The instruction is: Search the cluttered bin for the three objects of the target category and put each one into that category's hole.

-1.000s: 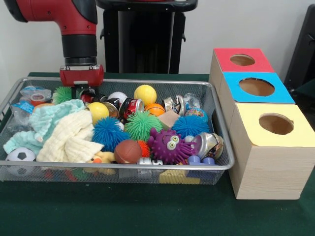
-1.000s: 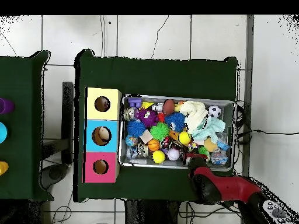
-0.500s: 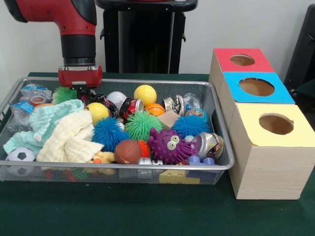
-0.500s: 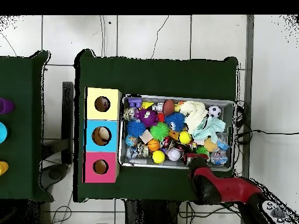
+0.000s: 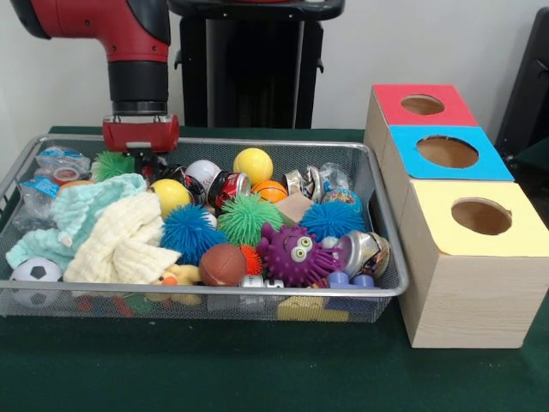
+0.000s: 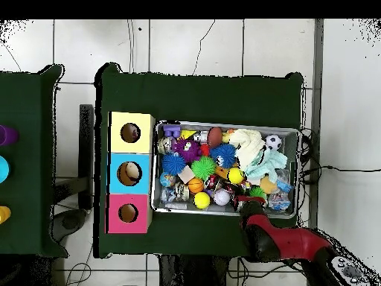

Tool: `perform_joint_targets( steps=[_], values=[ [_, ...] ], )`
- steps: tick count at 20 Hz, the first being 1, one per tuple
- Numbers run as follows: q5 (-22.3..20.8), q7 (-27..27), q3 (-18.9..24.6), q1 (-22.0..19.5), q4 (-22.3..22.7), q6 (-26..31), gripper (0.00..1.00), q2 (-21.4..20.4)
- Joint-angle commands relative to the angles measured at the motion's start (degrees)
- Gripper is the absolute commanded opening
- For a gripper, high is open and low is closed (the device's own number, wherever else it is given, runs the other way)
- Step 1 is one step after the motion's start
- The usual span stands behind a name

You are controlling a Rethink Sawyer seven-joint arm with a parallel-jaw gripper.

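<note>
So far the bin (image 5: 390, 257) looks full, its balls, cloths and cans lying mostly nearer than the gripper (image 5: 142, 160), which hangs low at the bin's far edge. Whether it is apart or clamped, I cannot tell. Well off to its side, the blue box (image 6: 132, 174) seems to hold something, so little looks sorted.

A plain pale wall (image 5: 446, 39) runs behind. The table wears a dark green cloth (image 5: 214, 369). Below it lies a floor of large light tiles (image 6: 223, 45), with thin cables (image 6: 205, 37) trailing across them.
</note>
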Motion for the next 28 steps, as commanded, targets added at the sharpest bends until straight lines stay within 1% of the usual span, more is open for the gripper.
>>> perform_joint_targets(
  steps=[1,3,5,10,16,23,28],
  values=[
    [5.85,8.18,-1.09,4.49,-3.83,-5.03,0.0,1.04],
    [7.13,8.2,-2.45,6.19,-2.77,-4.97,0.0,0.1],
    [7.47,8.27,-2.34,6.88,-2.19,-3.14,0.0,-0.95],
    [9.51,8.48,-4.12,10.0,-1.03,-1.15,0.0,-2.75],
    [11.15,8.75,-4.95,12.28,0.11,1.97,0.0,-4.64],
    [13.82,9.16,-7.59,15.96,0.98,2.7,0.0,-5.58],
    [15.54,9.44,-8.53,17.95,1.98,4.68,0.0,-7.01]
  ],
)
